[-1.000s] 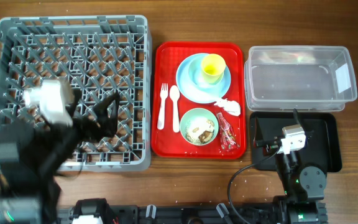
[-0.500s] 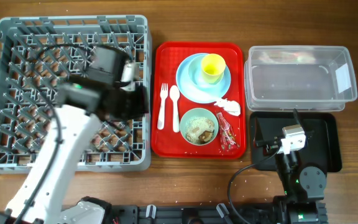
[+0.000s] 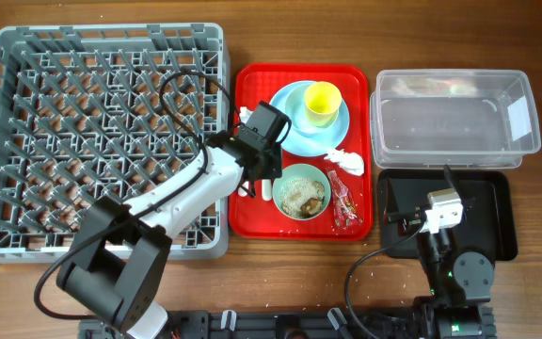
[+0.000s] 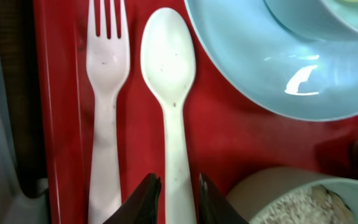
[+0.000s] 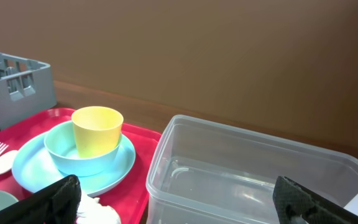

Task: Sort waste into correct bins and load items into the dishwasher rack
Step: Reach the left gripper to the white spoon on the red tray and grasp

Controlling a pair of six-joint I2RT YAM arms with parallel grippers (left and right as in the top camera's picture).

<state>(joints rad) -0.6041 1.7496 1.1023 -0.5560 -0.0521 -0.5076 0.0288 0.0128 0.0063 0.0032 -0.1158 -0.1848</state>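
My left gripper [image 3: 263, 179] [image 4: 179, 186] hangs over the red tray [image 3: 252, 221], its jaws a little open astride the handle of the white spoon [image 4: 169, 74]. Slivers of red show on both sides of the handle. The white fork [image 4: 106, 81] lies just left of it. Right of the spoon sit the blue plate [image 3: 290, 132] with a bowl and yellow cup [image 3: 323, 102], and a bowl of food scraps [image 3: 301, 193]. Napkin [image 3: 346, 160] and red wrapper [image 3: 343, 200] lie on the tray's right side. My right gripper [image 3: 431, 202] [image 5: 188, 202] stays wide open and empty over the black tray [image 3: 483, 212].
The grey dishwasher rack [image 3: 92, 132] fills the left of the table, and my left arm reaches across its near right corner. The clear tub [image 3: 454, 118] stands behind the black tray at the right.
My left arm has swung from over the rack's left side across to the red tray and come down at the spoon. The right arm has not moved.
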